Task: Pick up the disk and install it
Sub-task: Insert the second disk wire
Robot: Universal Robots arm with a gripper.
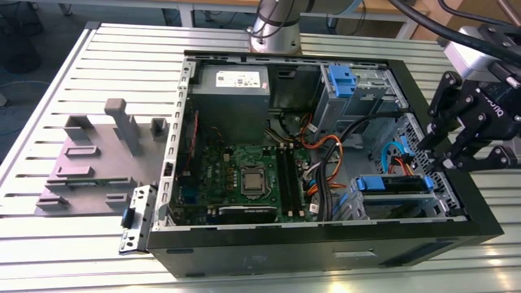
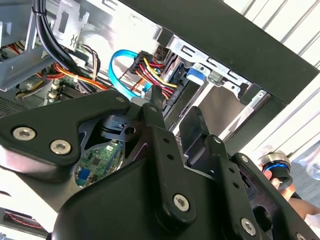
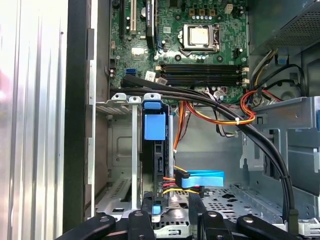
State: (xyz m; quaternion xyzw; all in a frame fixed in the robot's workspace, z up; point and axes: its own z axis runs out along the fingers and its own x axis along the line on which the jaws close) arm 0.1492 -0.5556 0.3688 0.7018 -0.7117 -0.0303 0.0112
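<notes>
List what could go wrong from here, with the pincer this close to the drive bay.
1. The pincer hangs just beside the case's black side wall. A descent slightly off line could strike that wall.
2. The blue cable and the black cable bundle run close to the disk. They could probably snag or be pulled loose.

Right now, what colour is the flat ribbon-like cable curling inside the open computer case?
Light blue; the flat cable shows best in the first wrist view.
</notes>
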